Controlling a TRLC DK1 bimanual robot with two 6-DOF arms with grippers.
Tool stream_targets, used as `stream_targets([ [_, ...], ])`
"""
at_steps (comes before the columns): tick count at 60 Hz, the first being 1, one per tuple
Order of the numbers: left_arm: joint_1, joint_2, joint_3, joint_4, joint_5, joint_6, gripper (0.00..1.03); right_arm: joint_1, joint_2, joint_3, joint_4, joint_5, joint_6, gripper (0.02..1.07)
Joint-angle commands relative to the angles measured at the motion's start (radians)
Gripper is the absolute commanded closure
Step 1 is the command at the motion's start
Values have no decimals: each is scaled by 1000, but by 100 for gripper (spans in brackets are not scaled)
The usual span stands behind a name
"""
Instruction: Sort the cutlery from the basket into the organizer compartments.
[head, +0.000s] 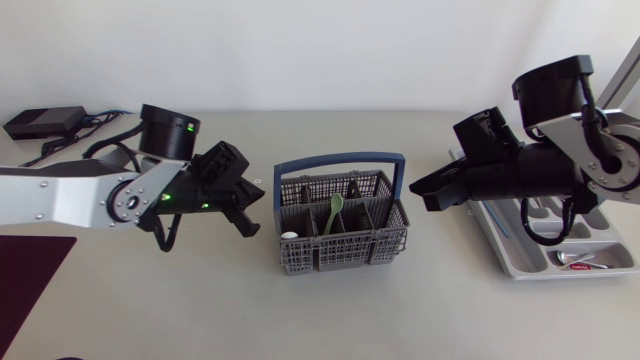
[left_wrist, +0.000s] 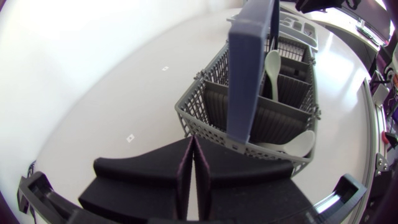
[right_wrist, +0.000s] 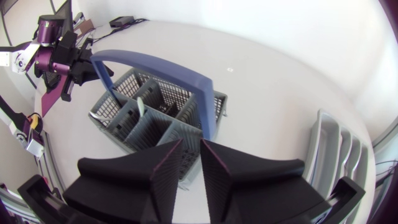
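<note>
- A pale green plastic spoon (head: 337, 210) stands bowl-up in a middle compartment of the grey slotted plastic basket with a blue handle (head: 340, 160), which sits at the centre of the white surface (head: 200, 310). Standing upright, the spoon offers its bowl to a grasp from above.
- A white plastic spoon (left_wrist: 300, 142) leans in the basket's near-left corner compartment, also bowl-up.
- The left gripper (left_wrist: 191, 142) hovers just left of the basket with its fingers pressed together on nothing, apparently standing by rather than picking.
- The right gripper (right_wrist: 191, 146) hangs between basket and organizer and points at the basket. Its fingers are a narrow gap apart and empty, likely lined up for the next pick.
- The light grey plastic organizer tray (head: 518, 260) lies at the right under the right arm, which keeps the carry short. Metal cutlery (head: 575, 258) already rests in its compartments.
- A black power adapter (head: 40, 122) sits at the far left, and a dark maroon mat (head: 25, 280) lies at the near left.
- A small red label shows on the cutlery in the organizer tray.
</note>
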Motion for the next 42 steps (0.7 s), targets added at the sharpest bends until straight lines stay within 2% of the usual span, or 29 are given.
stream_targets([
  [1, 4, -87, -58, -36, 7, 27, 99, 50, -36, -26, -33, 18, 21, 71],
  [9, -10, -194, -102, -81, 7, 29, 98, 145, -54, -16, -35, 78, 36, 69],
  [15, -39, -265, -122, -132, 4, 29, 98, 242, -34, -12, -9, 177, 44, 66],
  [21, -57, -305, -122, -165, 1, 29, 98, 306, 5, -4, 17, 236, 47, 66],
  [28, -88, -328, -111, -182, -7, 29, 98, 326, 28, 1, 36, 250, 47, 66],
  [42, -289, -288, -44, -185, -142, 79, 92, 329, -21, -49, 34, 246, 36, 66],
])
